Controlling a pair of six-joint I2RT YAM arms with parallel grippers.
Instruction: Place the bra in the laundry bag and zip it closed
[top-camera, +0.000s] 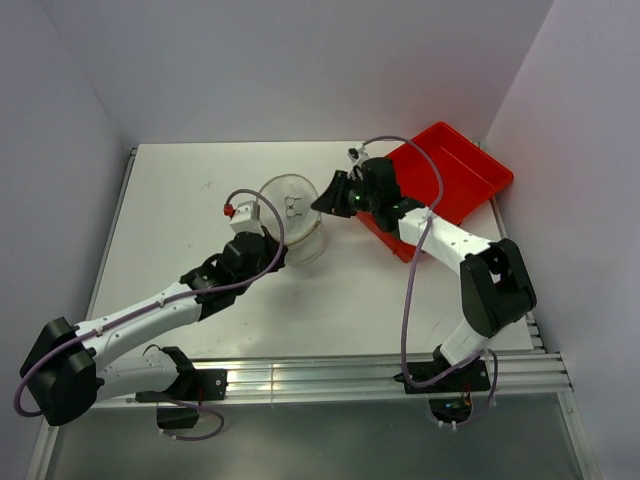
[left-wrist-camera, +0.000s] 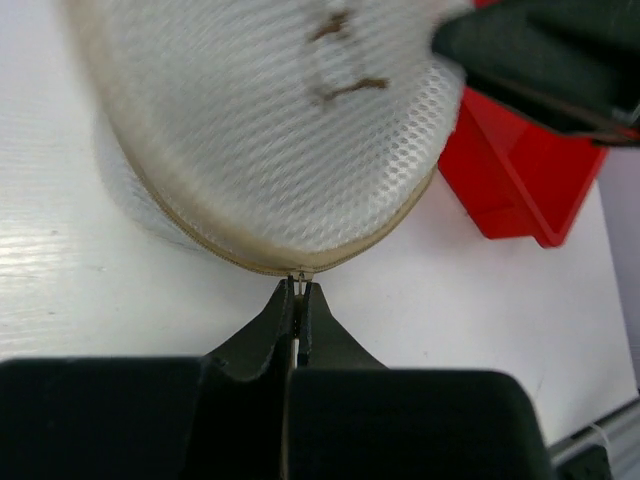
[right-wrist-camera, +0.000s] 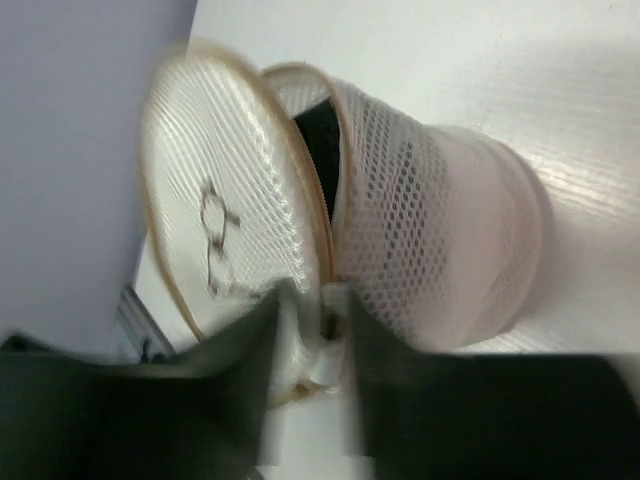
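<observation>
Pinching the laundry bag (top-camera: 295, 225), near the red tray (top-camera: 460, 175), at its zip rim away from the tray with left gripper (left-wrist-camera: 300, 290) pressed together; straddling the tray-side rim with right gripper (right-wrist-camera: 312, 295) narrowly parted, lid ajar.

A red plastic tray (top-camera: 470, 170) lies askew on the white table (top-camera: 170, 210), just behind and to the right of the right tool (top-camera: 325, 200). Pale walls (top-camera: 300, 60) enclose the table; a metal rail (top-camera: 330, 378) runs along its near edge.
</observation>
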